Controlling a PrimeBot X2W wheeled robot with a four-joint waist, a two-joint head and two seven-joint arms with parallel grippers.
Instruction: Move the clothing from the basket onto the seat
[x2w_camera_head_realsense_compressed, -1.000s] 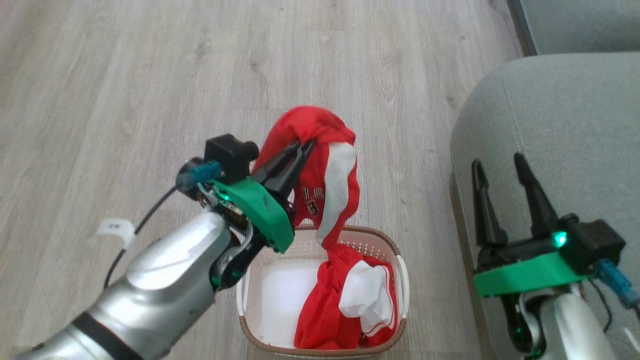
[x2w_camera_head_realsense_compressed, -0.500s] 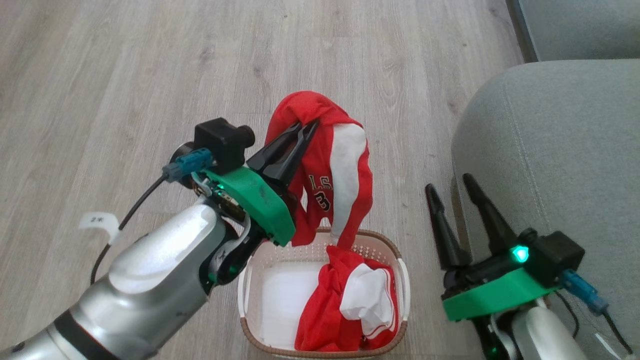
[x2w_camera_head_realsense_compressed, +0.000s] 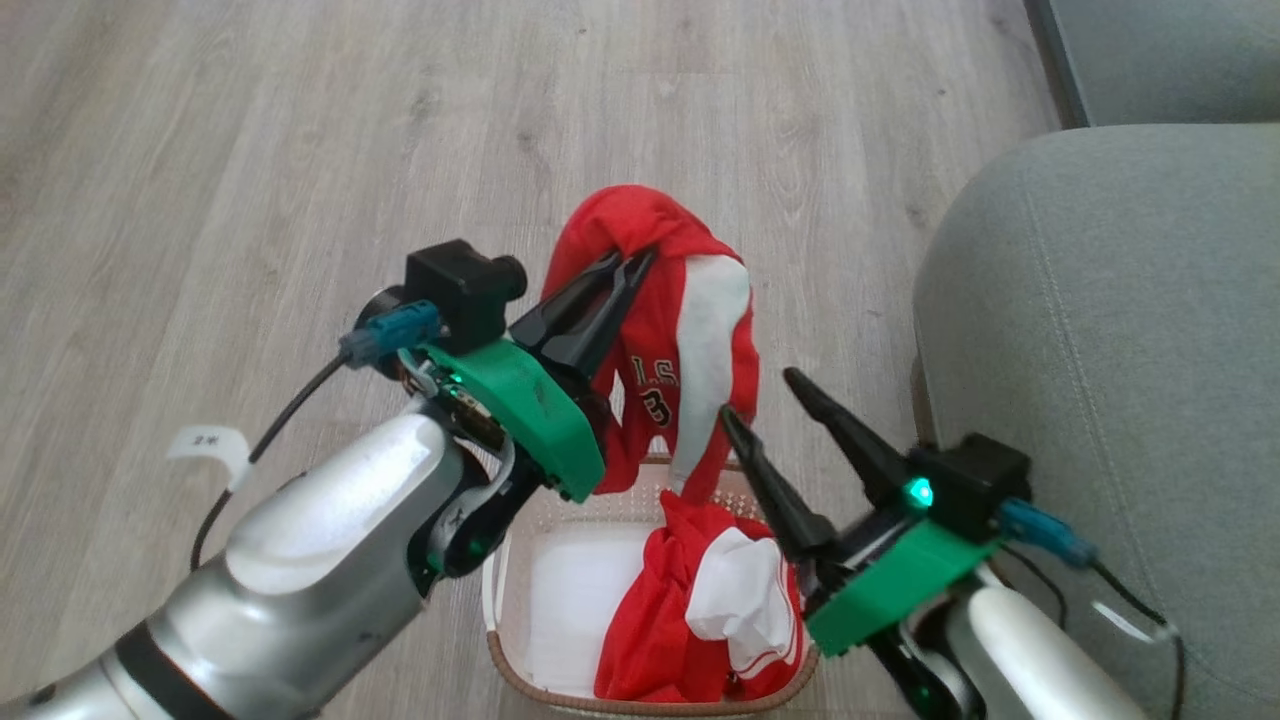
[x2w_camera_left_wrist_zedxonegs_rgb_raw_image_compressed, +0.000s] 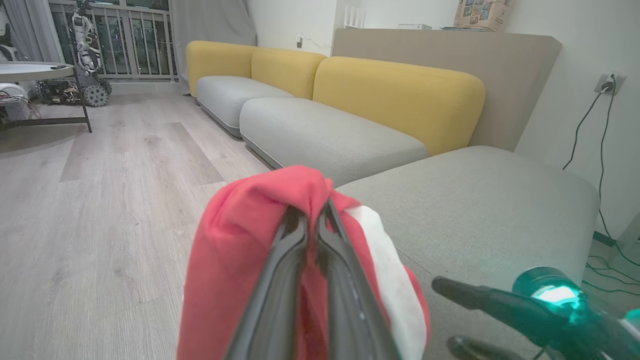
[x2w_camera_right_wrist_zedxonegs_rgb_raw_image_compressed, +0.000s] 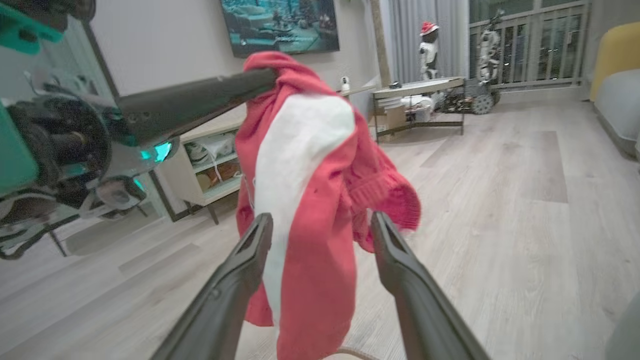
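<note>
My left gripper (x2w_camera_head_realsense_compressed: 632, 262) is shut on a red and white jersey (x2w_camera_head_realsense_compressed: 690, 330), the clothing, which hangs from its tips above the cream basket (x2w_camera_head_realsense_compressed: 520, 670). The jersey's lower end trails into more red and white clothing (x2w_camera_head_realsense_compressed: 700, 610) lying in the basket's right half. In the left wrist view the shut gripper (x2w_camera_left_wrist_zedxonegs_rgb_raw_image_compressed: 312, 212) pinches the red cloth (x2w_camera_left_wrist_zedxonegs_rgb_raw_image_compressed: 235, 250). My right gripper (x2w_camera_head_realsense_compressed: 762, 395) stands open just right of the hanging jersey, fingers pointing at it. In the right wrist view that gripper (x2w_camera_right_wrist_zedxonegs_rgb_raw_image_compressed: 322, 225) frames the jersey (x2w_camera_right_wrist_zedxonegs_rgb_raw_image_compressed: 300, 165). The grey-green seat (x2w_camera_head_realsense_compressed: 1130, 330) lies to the right.
Pale wood floor (x2w_camera_head_realsense_compressed: 300, 150) surrounds the basket. In the left wrist view a sofa with yellow backs (x2w_camera_left_wrist_zedxonegs_rgb_raw_image_compressed: 395, 90) and grey cushions runs behind the seat. A side table (x2w_camera_right_wrist_zedxonegs_rgb_raw_image_compressed: 420, 87) and a low shelf unit (x2w_camera_right_wrist_zedxonegs_rgb_raw_image_compressed: 210, 165) stand in the right wrist view.
My right gripper has swung left from over the seat's edge to beside the hanging jersey, still open. The left gripper keeps its hold on the jersey, a little higher than a second ago.
</note>
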